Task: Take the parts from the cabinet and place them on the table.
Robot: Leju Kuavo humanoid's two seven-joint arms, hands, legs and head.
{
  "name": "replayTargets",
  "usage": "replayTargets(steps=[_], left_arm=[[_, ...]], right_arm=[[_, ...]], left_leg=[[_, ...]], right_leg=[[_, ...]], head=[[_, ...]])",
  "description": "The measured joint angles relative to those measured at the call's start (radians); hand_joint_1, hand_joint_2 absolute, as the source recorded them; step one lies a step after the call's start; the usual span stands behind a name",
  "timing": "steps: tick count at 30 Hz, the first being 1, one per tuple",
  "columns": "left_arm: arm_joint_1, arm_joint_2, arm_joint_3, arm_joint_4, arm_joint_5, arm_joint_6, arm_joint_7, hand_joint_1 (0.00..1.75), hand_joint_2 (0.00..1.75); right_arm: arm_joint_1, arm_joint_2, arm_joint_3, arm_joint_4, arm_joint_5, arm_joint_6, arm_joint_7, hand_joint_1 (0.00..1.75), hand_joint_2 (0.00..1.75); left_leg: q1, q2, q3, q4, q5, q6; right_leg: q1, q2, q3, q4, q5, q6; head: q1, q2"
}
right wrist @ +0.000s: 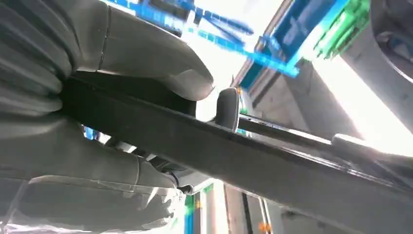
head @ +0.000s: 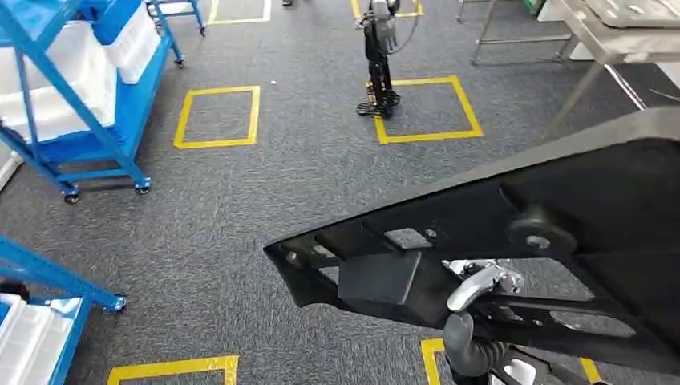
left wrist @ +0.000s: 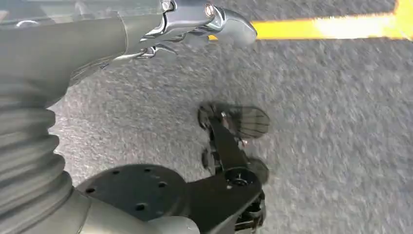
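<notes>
The right hand (head: pixel 479 282) is seen low in the head view, fingers (head: pixel 469 289) curled over the edge of a large black part (head: pixel 561 216), which is gripped. In the right wrist view the thumb (right wrist: pixel 160 58) is pressed on one face, fingers on the other. The left hand (left wrist: pixel 195 22) is hung downward, nothing held, fingers loosely curled.

Grey ribbed wrist cover (right wrist: pixel 29 63) — thick grey thumb (right wrist: pixel 160 58).

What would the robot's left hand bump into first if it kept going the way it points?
Probably the grey carpet floor: the left hand hangs empty over it near a yellow tape line. Depth is unclear.
</notes>
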Motion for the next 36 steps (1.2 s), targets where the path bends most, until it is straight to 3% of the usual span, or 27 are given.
replayTargets(steps=[2,3,4,5,7,8,9,11,12,13,15,16,17,18,19,20,22,23,24,28,29,30,31,33,34,35,36], left_arm=[[0.005,0.0,0.0,0.0,-0.008,-0.007,0.001,0.0,1.75],[0.007,0.0,0.0,0.0,-0.011,-0.009,0.002,0.0,1.75],[0.007,0.0,0.0,0.0,-0.017,-0.01,0.005,0.0,1.75],[0.006,0.0,0.0,0.0,-0.017,-0.012,0.007,0.0,1.75],[0.002,0.0,0.0,0.0,-0.017,-0.017,0.007,0.0,1.75],[0.001,0.0,0.0,0.0,-0.017,-0.019,0.007,0.0,1.75],[0.001,-0.002,0.0,0.0,-0.017,-0.019,0.008,0.0,1.75],[-0.006,-0.004,0.0,0.0,-0.011,-0.014,0.009,0.0,1.75],[-0.01,-0.006,0.001,0.0,-0.004,-0.01,0.008,0.0,1.75],[-0.01,-0.01,0.005,0.0,0.005,-0.008,0.006,0.0,1.75],[-0.01,-0.014,0.014,0.0,0.014,-0.006,0.004,0.0,1.75],[-0.005,-0.016,0.019,0.0,0.015,-0.005,0.005,0.0,1.75],[-0.002,-0.018,0.024,0.0,0.015,-0.004,0.005,0.0,1.75],[0.001,-0.019,0.027,0.0,0.015,-0.002,0.009,0.0,1.75],[0.003,-0.021,0.03,0.0,0.018,0.001,0.014,0.0,1.75],[0.002,-0.023,0.032,0.0,0.018,0.003,0.016,0.0,1.75],[-0.001,-0.028,0.038,0.0,0.019,0.004,0.018,0.0,1.75],[-0.001,-0.031,0.042,0.0,0.019,0.005,0.018,0.0,1.75],[0.0,-0.031,0.046,0.0,0.019,0.008,0.018,0.0,1.75],[-0.003,-0.031,0.049,0.0,0.019,0.009,0.019,0.0,1.75],[-0.006,-0.031,0.049,0.0,0.02,0.009,0.019,0.0,1.75],[-0.006,-0.032,0.051,0.0,0.021,0.009,0.019,0.0,1.75],[-0.005,-0.033,0.052,0.0,0.023,0.008,0.019,0.0,1.75],[-0.001,-0.034,0.055,0.0,0.026,0.004,0.018,0.0,1.75],[0.002,-0.034,0.056,0.0,0.026,0.003,0.016,0.0,1.75],[0.003,-0.035,0.057,0.0,0.026,0.001,0.016,0.0,1.75],[0.002,-0.035,0.058,0.0,0.026,0.0,0.013,0.0,1.75]], right_arm=[[0.007,-0.001,-0.002,0.0,0.011,-0.01,0.0,1.75,1.75],[0.011,-0.002,-0.002,0.0,0.014,-0.018,0.0,1.75,1.75],[0.011,-0.002,-0.002,0.0,0.014,-0.022,0.0,1.75,1.75],[0.01,-0.002,-0.002,0.0,0.014,-0.026,0.0,1.75,1.75],[0.004,-0.002,0.0,0.0,0.014,-0.041,0.0,1.75,1.75],[-0.004,-0.002,0.002,0.002,0.014,-0.047,0.0,1.75,1.75],[-0.014,-0.002,0.005,0.005,0.013,-0.051,0.0,1.75,1.75],[-0.023,-0.003,0.009,0.011,0.0,-0.05,0.0,1.75,1.75],[-0.025,-0.005,0.009,0.014,-0.021,-0.041,0.0,1.75,1.75],[-0.028,-0.011,0.006,0.015,-0.048,-0.025,0.0,1.75,1.75],[-0.035,-0.027,-0.014,0.016,-0.101,0.035,0.0,1.75,1.75],[-0.035,-0.03,-0.033,0.019,-0.118,0.071,0.0,1.75,1.75],[-0.032,-0.03,-0.058,0.023,-0.124,0.104,0.0,1.75,1.75],[-0.031,-0.03,-0.081,0.027,-0.124,0.13,0.0,1.75,1.75],[-0.031,-0.03,-0.102,0.032,-0.122,0.151,0.0,1.75,1.75],[-0.031,-0.03,-0.118,0.035,-0.121,0.164,0.0,1.75,1.75],[-0.032,-0.029,-0.141,0.04,-0.114,0.175,0.0,1.75,1.75],[-0.035,-0.029,-0.149,0.042,-0.111,0.178,0.0,1.75,1.75],[-0.039,-0.028,-0.153,0.045,-0.109,0.182,0.0,1.75,1.75],[-0.041,-0.027,-0.161,0.054,-0.108,0.184,0.0,1.75,1.75],[-0.04,-0.027,-0.163,0.055,-0.108,0.185,0.0,1.75,1.75],[-0.045,-0.027,-0.165,0.056,-0.109,0.186,0.0,1.75,1.75],[-0.049,-0.027,-0.166,0.06,-0.109,0.186,0.0,1.75,1.75],[-0.049,-0.026,-0.167,0.065,-0.108,0.191,0.0,1.75,1.75],[-0.049,-0.026,-0.167,0.068,-0.108,0.191,0.0,1.75,1.75],[-0.05,-0.025,-0.167,0.071,-0.108,0.193,0.0,1.75,1.75],[-0.05,-0.025,-0.167,0.073,-0.108,0.194,0.0,1.75,1.75]], left_leg=[[0.0,-0.022,-0.082,0.173,-0.08,-0.004],[0.0,-0.022,-0.114,0.236,-0.094,-0.005],[0.0,-0.023,-0.123,0.247,-0.082,-0.004],[0.0,-0.024,-0.108,0.208,-0.047,-0.002],[0.0,-0.044,-0.031,0.032,0.055,0.006],[0.0,-0.089,0.001,-0.048,0.085,0.011],[0.003,-0.102,0.012,-0.075,0.074,0.014],[-0.004,-0.087,0.01,-0.073,0.071,0.018],[-0.007,-0.079,0.013,-0.074,0.073,0.025],[0.003,-0.066,0.015,-0.087,0.081,0.035],[0.001,-0.043,0.017,-0.096,0.088,0.049],[-0.002,-0.032,0.016,-0.096,0.088,0.05],[-0.003,-0.018,0.016,-0.095,0.086,0.052],[-0.004,-0.005,0.015,-0.095,0.085,0.052],[-0.004,0.01,0.016,-0.095,0.084,0.051],[-0.004,0.021,0.016,-0.094,0.082,0.049],[-0.004,0.041,0.021,-0.092,0.076,0.044],[-0.005,0.05,0.024,-0.089,0.072,0.039],[-0.014,0.057,0.025,-0.085,0.066,0.031],[-0.012,0.096,0.036,-0.086,0.057,0.011],[-0.005,0.071,0.035,-0.075,0.044,0.003],[-0.003,0.021,0.022,-0.04,0.019,0.0],[-0.002,-0.006,-0.013,0.034,-0.023,-0.001],[-0.001,-0.021,-0.097,0.206,-0.089,-0.003],[-0.001,-0.021,-0.119,0.244,-0.091,-0.002],[-0.002,-0.022,-0.12,0.232,-0.065,0.001],[-0.002,-0.024,-0.099,0.177,-0.022,0.005]], right_leg=[[0.003,0.026,0.0,0.0,0.0,-0.003],[0.005,0.04,0.0,0.001,0.0,-0.003],[0.005,0.054,0.001,0.001,0.0,-0.003],[0.005,0.068,0.003,0.002,0.0,-0.003],[0.005,0.094,0.008,0.004,-0.001,-0.001],[0.003,0.105,0.008,0.005,-0.002,0.002],[0.009,0.117,0.003,0.013,-0.003,0.008],[0.001,0.134,-0.006,0.01,0.002,0.021],[-0.002,0.145,-0.007,0.006,0.005,0.029],[0.004,0.153,-0.01,0.007,0.006,0.038],[0.005,0.054,-0.04,0.071,-0.044,0.043],[0.002,0.032,-0.075,0.146,-0.084,0.049],[-0.001,0.022,-0.117,0.233,-0.122,0.053],[-0.003,0.019,-0.153,0.304,-0.144,0.057],[-0.006,0.018,-0.165,0.326,-0.138,0.06],[-0.008,0.016,-0.151,0.295,-0.113,0.061],[-0.009,-0.006,-0.062,0.126,-0.03,0.061],[-0.007,-0.045,-0.01,0.035,0.001,0.057],[0.006,-0.075,-0.002,0.015,-0.014,0.044],[0.004,-0.025,-0.008,0.009,-0.008,0.019],[-0.002,-0.015,-0.002,0.004,-0.004,0.013],[-0.002,-0.005,-0.002,0.004,-0.004,0.008],[-0.002,0.003,-0.002,0.004,-0.003,0.002],[0.002,0.031,-0.003,0.005,-0.003,-0.001],[0.004,0.044,-0.003,0.006,-0.003,-0.001],[0.005,0.06,-0.001,0.006,-0.003,-0.001],[0.005,0.073,0.001,0.007,-0.003,-0.001]], head=[[0.0,0.0],[0.0,0.0],[0.0,0.0],[0.0,0.0],[0.0,0.0],[0.0,0.0],[0.001,0.0],[0.001,0.0],[0.0,0.0],[0.002,0.0],[0.007,0.0],[0.007,0.0],[0.007,0.0],[0.007,0.0],[0.008,0.0],[0.007,0.0],[0.008,0.0],[0.008,0.0],[0.008,0.0],[0.005,0.0],[0.006,0.0],[0.003,0.0],[0.002,0.0],[0.0,0.0],[0.0,0.0],[0.0,0.0],[0.0,0.0]])
